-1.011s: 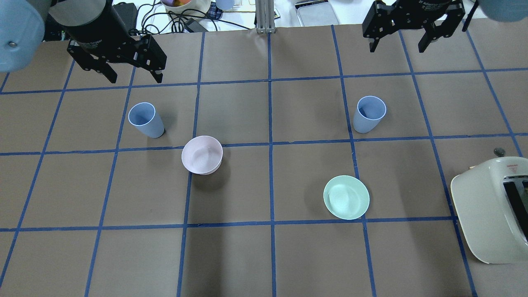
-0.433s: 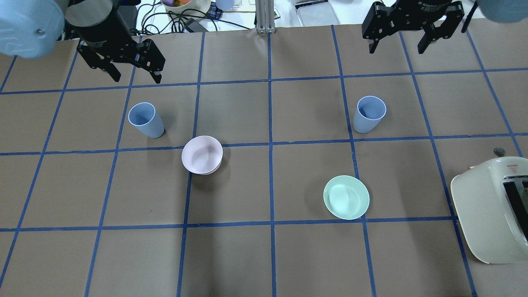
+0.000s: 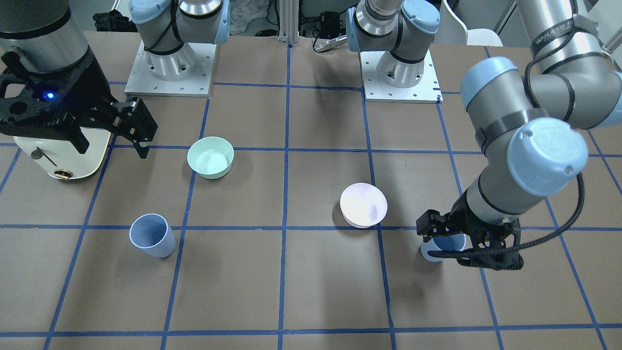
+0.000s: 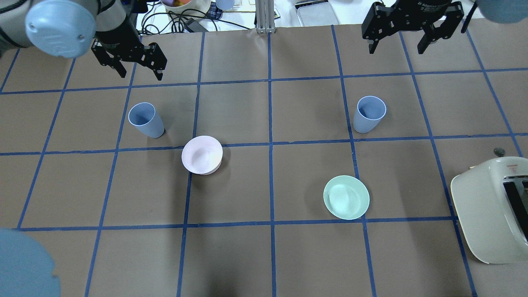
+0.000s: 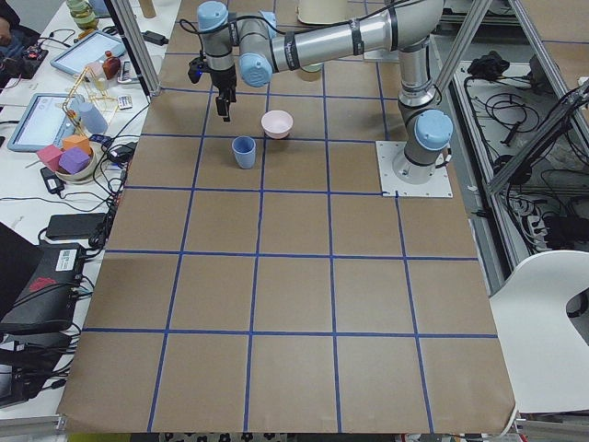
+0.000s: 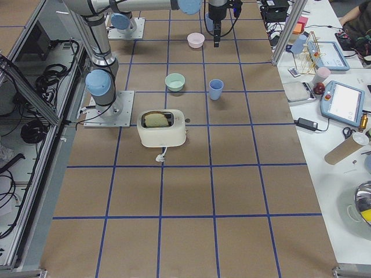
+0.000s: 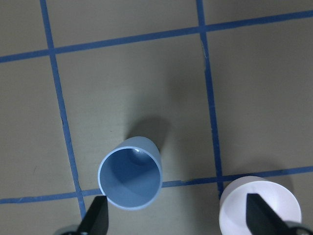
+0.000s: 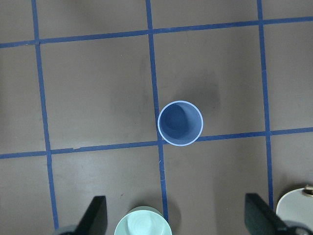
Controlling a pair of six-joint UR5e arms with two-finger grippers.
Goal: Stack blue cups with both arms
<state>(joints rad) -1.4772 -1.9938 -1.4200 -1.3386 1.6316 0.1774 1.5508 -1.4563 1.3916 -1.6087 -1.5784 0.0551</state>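
On the taped table (image 4: pixel 288 255): left cup (image 4: pixel 145 119) and right cup (image 4: pixel 369 113) upright, well apart.
Overhead: left gripper (image 4: pixel 140 74) and right gripper (image 4: pixel 397 48) spread wide, empty; pink bowl (image 4: pixel 202 154) near left cup; toaster (image 4: pixel 486 214) cut off. Front view: left gripper partly hides left cup.

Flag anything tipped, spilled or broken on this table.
Nothing stands out. The left blue cup and right blue cup stand upright, the pink bowl and green bowl too. No spill or damage shows.

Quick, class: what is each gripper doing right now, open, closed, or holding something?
Left gripper: open, holding nothing.
Right gripper: open, holding nothing.
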